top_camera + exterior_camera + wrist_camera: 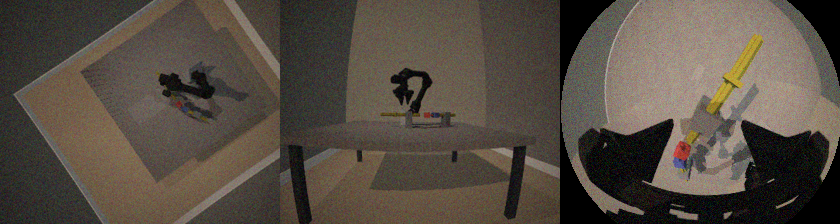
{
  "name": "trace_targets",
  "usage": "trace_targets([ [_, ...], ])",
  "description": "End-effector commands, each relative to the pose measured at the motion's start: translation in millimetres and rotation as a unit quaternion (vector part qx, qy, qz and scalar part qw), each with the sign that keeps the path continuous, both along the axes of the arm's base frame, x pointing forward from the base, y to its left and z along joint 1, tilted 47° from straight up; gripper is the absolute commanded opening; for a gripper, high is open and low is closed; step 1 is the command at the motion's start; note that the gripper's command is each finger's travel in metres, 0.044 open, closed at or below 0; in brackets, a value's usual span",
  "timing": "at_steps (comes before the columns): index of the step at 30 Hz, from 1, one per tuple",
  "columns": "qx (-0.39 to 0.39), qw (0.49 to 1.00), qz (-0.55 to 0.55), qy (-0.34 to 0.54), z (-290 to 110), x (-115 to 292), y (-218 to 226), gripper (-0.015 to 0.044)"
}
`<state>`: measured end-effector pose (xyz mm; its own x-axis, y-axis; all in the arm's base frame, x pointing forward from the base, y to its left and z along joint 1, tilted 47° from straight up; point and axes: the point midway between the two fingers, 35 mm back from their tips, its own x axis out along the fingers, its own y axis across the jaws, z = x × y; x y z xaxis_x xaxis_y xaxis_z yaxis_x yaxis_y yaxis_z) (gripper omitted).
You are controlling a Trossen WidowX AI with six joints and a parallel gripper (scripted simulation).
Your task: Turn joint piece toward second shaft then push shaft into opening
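Note:
My gripper (405,99) (168,82) (708,122) is open and empty. It hangs above the table, over the second shaft and clear of it. The yellow second shaft (392,114) (735,77) runs through a grey block (408,120) (701,122). The red joint piece (427,114) (179,103) (683,150), with a blue part (435,114) (678,163) beside it, sits between the two blocks. The other grey block (445,119) carries the fixed shaft (451,114). In the wrist view the joint piece lies low between my fingers, and the second shaft points away to the upper right.
The assembly stands near the middle of a grey table (357,135) (135,116) with dark legs. The arm's base (206,92) is just behind the blocks. The light is dim and the pictures are grainy.

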<state>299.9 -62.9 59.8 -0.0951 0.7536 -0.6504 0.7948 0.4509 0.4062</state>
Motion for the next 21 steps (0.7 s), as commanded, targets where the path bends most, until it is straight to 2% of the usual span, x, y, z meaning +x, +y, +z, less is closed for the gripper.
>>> trace_targets([
  [1,-0.002,0.997,0.045,-0.057,-13,5,-16,0.0440],
  [11,0.004,0.970,0.158,-0.182,-50,11,-51,0.0440],
  [21,0.012,0.915,0.270,-0.299,-90,10,-85,0.0440],
])
